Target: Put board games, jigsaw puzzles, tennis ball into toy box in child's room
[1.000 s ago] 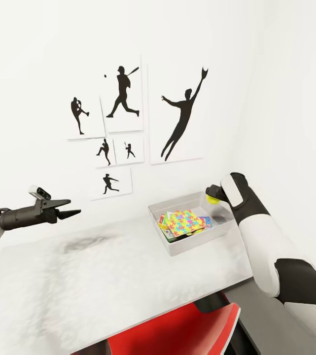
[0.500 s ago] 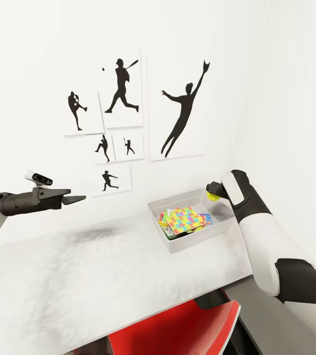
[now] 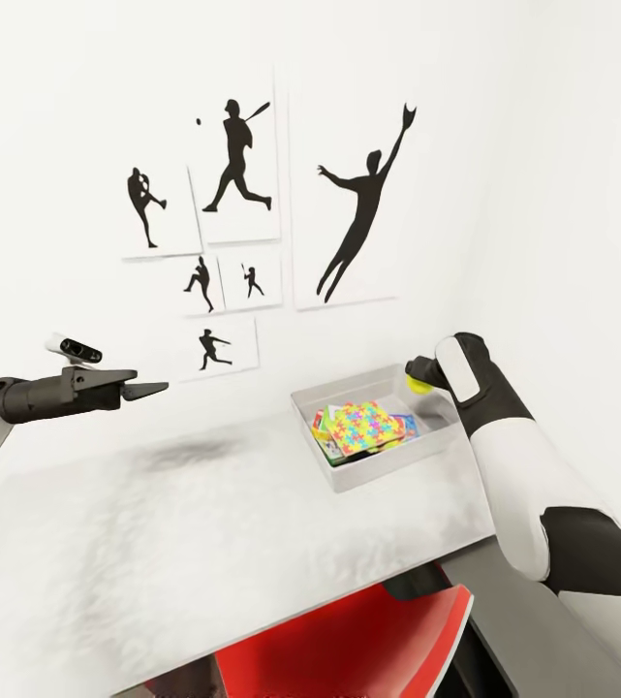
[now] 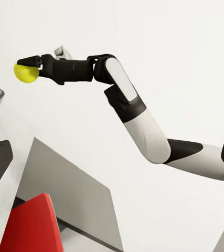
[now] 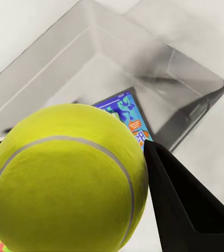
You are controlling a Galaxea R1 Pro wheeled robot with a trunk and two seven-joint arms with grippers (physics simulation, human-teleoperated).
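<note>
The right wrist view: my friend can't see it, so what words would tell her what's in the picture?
A big yellow-green tennis ball is held between the right gripper's black fingers, right above the light grey toy box. Down inside the box, a blue and white board game peeks out behind the ball.

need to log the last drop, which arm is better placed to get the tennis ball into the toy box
Right. The right gripper already grips the tennis ball just above the toy box; the left gripper hovers far across the table, holding nothing.
</note>
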